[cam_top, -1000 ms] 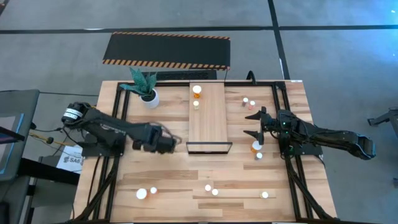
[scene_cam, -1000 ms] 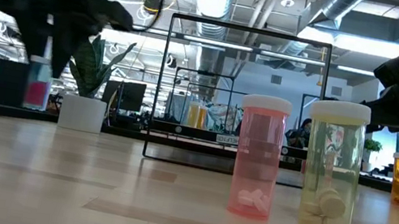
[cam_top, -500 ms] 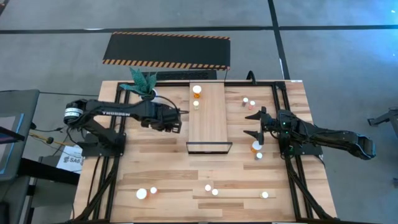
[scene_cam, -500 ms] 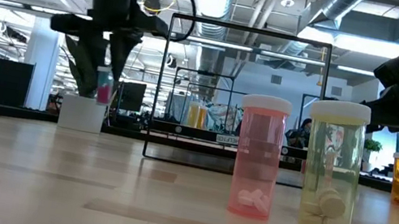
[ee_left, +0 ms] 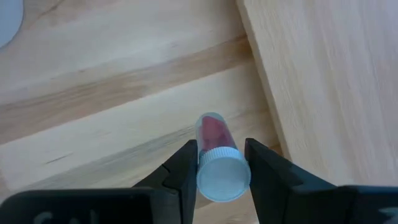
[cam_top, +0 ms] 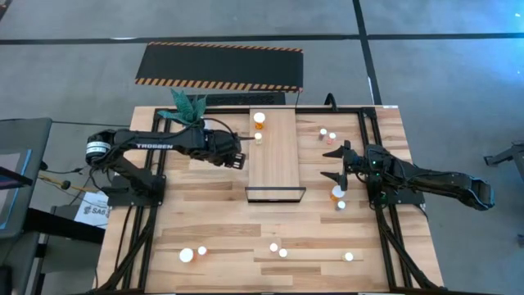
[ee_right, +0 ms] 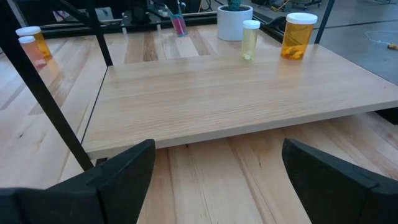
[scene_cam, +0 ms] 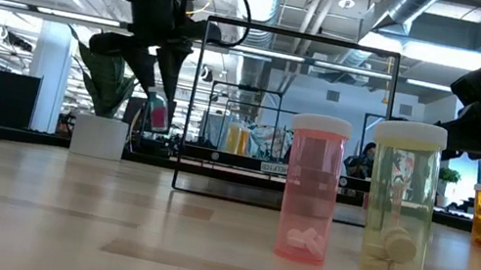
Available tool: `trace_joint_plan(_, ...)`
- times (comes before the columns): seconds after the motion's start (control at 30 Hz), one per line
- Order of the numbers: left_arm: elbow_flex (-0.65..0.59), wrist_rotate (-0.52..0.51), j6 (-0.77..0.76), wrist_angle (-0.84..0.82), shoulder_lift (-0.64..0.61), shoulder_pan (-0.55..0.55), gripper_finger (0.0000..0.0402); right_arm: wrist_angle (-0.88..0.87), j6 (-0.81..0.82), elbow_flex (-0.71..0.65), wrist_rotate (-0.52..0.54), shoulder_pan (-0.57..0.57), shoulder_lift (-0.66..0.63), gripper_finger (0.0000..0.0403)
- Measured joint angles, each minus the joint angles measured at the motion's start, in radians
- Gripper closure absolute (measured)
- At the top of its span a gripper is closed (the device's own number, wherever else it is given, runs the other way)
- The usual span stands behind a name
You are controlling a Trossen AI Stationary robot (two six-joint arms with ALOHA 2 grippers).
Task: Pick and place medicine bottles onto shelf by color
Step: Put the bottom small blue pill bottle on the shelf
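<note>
A: Open office hall behind, ducts overhead; plank surface [cam_top: 205, 213] in front, with the pale shelf [cam_top: 273, 152] lying along its middle, dark frame at the near short end.

B: And the left claw [ee_left: 219, 163]?

A: Up above the surface, just beside the shelf's left long edge, toward the far end. Closed on a small pink bottle [ee_left: 216, 158], white cap pinched between the two fingers, body hanging down clear of the wood. Same bottle visible from table height [scene_cam: 158, 115], tilted slightly.

B: Right claw [cam_top: 337, 163]?

A: Off the shelf's right long edge near the framed end, spread wide, nothing in it. Waiting there.

B: On the shelf already?

A: Two at the far end: an orange bottle [cam_top: 259, 120] close to the far edge and a yellowish bottle [cam_top: 258, 138] just nearer, both by the left long edge, standing upright [ee_right: 250, 40].

B: Elsewhere on the surface?

A: A scatter of white caps along the near edge, among them a pink one [scene_cam: 311, 189] and a yellow-green one [scene_cam: 399, 207] side by side, apart. A few more by the right edge. White pot with green plant [cam_top: 195, 124] at the far left, behind the left arm.
</note>
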Motion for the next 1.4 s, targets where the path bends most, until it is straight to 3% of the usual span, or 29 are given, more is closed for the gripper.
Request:
trace_joint_plan(0.57, 0.058, -0.04, 0.07, 0.01, 0.0, -0.001, 0.0304, 0.0, 0.0, 0.0, 0.0, 0.0, 0.0, 0.0029)
trace_joint_plan(0.7, 0.08, -0.044, 0.073, 0.027, 0.05, -0.009, 0.0304, 0.0, 0.0, 0.0, 0.0, 0.0, 0.0, 0.0029)
trace_joint_plan(1.4, 0.494, -0.019, 0.285, -0.171, 0.401, 0.003, 0.0304, 0.0, 0.0, 0.0, 0.0, 0.0, 0.0, 0.0029)
